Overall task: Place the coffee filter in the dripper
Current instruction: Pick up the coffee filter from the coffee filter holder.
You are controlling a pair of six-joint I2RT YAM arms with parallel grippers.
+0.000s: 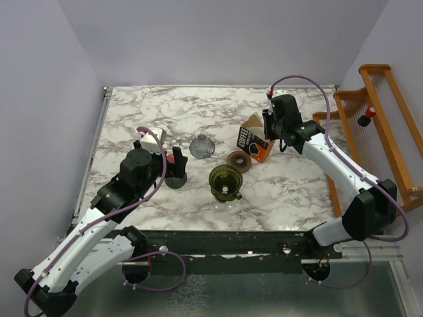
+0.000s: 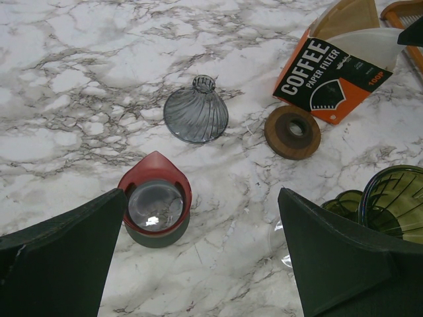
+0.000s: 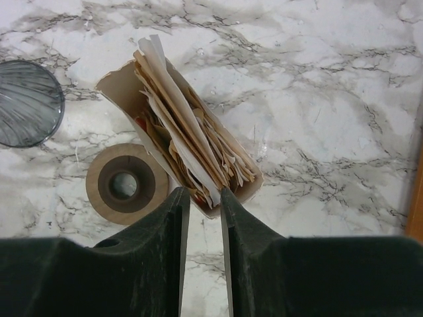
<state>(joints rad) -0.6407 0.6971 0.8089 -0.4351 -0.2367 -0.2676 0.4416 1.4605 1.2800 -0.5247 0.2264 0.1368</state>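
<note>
The coffee filter [image 3: 188, 155], in the carton [image 2: 334, 82], is straddled by the barely parted right gripper [image 3: 205, 198]; the left gripper [image 2: 201, 195] is held wide, empty.

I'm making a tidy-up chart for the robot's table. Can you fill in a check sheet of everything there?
Surface: white-and-grey marble tabletop.
Job's things: white paper coffee filter sticking out of the brown-and-orange carton; green glass dripper upright, no filter in it.
Clutter: grey ribbed glass cone; brown wooden ring; red-and-black cup with a pouring spout.
Grippers: left gripper open, holding nothing; right gripper nearly shut at the filters' edge, grip unclear.
Cables: purple cables looping along both arms.
Surroundings: orange wooden rack right of the table; lilac walls.
</note>
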